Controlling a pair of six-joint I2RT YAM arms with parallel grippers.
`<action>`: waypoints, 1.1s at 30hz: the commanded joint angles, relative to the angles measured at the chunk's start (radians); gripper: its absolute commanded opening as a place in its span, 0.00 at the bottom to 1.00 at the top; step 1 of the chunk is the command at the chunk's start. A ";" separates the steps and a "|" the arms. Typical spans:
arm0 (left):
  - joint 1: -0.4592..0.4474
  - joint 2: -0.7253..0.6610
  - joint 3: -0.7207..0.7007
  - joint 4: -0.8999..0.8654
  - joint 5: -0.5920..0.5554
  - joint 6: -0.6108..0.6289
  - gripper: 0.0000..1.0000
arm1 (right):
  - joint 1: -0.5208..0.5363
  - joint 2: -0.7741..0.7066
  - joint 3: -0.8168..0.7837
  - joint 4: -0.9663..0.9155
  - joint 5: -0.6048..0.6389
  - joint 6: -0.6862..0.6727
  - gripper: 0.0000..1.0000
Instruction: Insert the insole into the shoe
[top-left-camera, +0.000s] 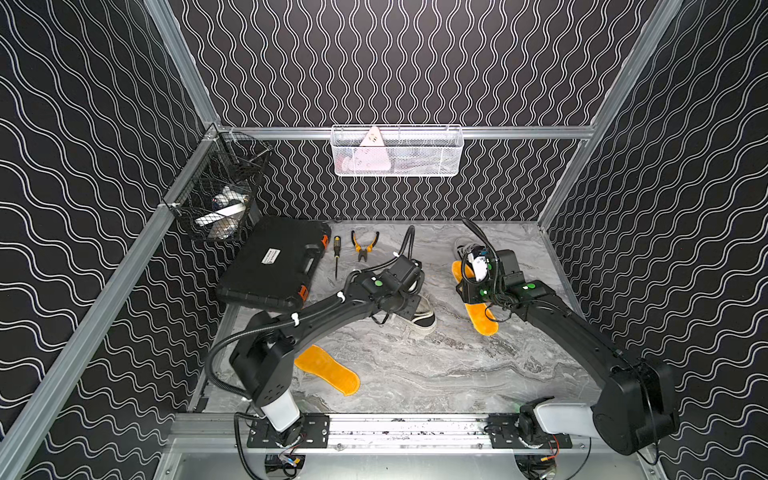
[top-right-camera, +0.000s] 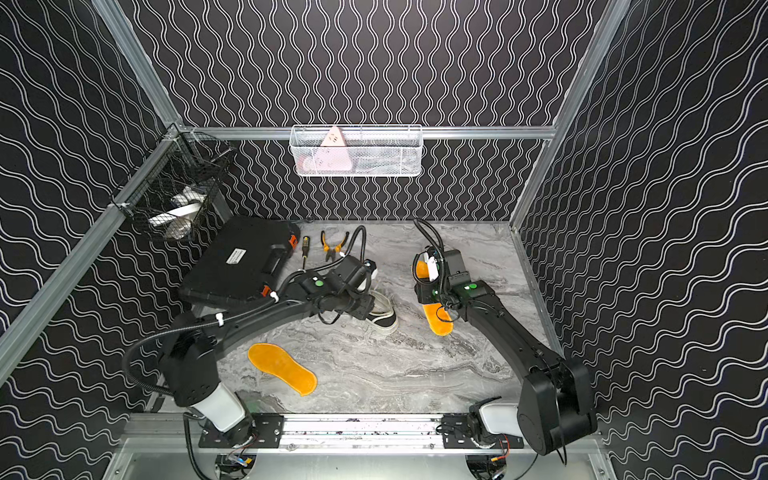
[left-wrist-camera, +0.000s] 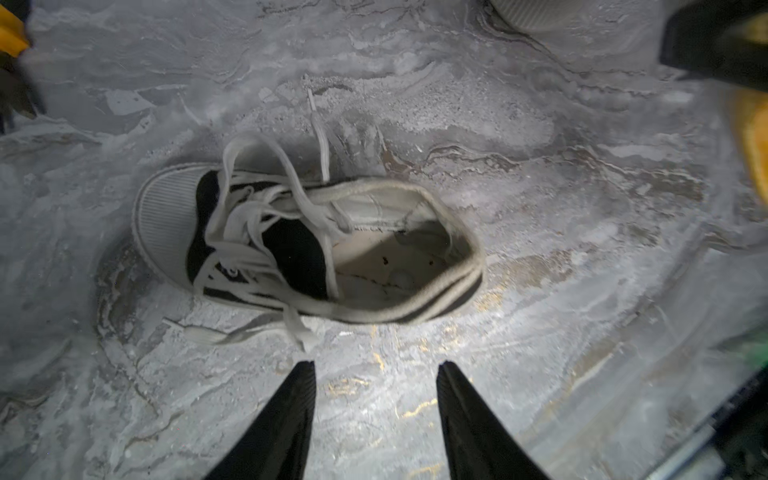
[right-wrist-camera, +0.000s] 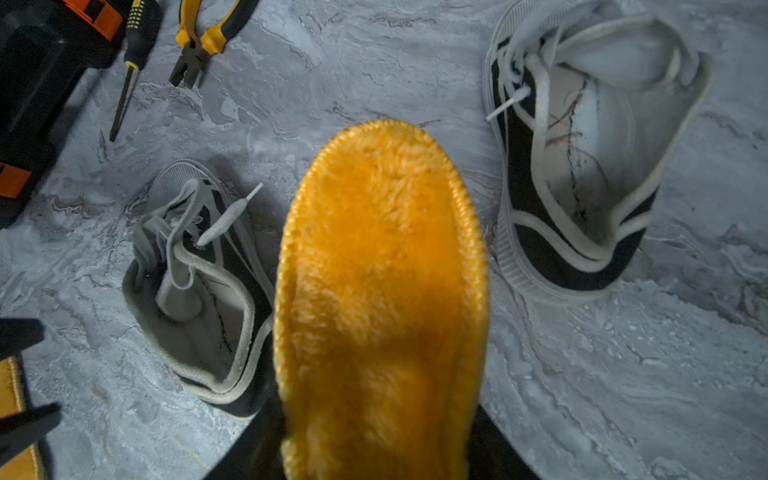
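Note:
A black-and-white laced shoe (left-wrist-camera: 307, 241) lies on the marbled table, its opening upward; its heel (top-left-camera: 422, 322) shows past my left wrist in both top views. My left gripper (left-wrist-camera: 376, 365) hovers open just beside it, with nothing between its fingers. A second such shoe (right-wrist-camera: 582, 166) lies further back on the right (top-left-camera: 461, 249). My right gripper (right-wrist-camera: 378, 436) is shut on a fuzzy orange insole (right-wrist-camera: 382, 270), gripping it across its width, above the table between the two shoes (top-left-camera: 484, 322). Another orange insole (top-left-camera: 328, 370) lies flat at the front left.
A black tool case (top-left-camera: 274, 266) lies at the back left, with a screwdriver (top-left-camera: 336, 255) and yellow-handled pliers (top-left-camera: 365, 245) next to it. A black wire basket (top-left-camera: 220, 195) hangs on the left rail, a white basket (top-left-camera: 397, 151) on the back wall.

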 joint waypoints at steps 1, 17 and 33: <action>-0.015 0.065 0.050 0.000 -0.135 0.034 0.52 | -0.008 -0.005 0.007 -0.013 -0.014 0.039 0.55; -0.016 0.285 0.193 -0.097 -0.286 0.098 0.02 | -0.012 -0.010 0.031 -0.102 -0.124 0.033 0.53; 0.169 0.111 0.118 -0.069 0.271 0.156 0.00 | 0.104 0.032 0.025 -0.128 -0.445 0.083 0.50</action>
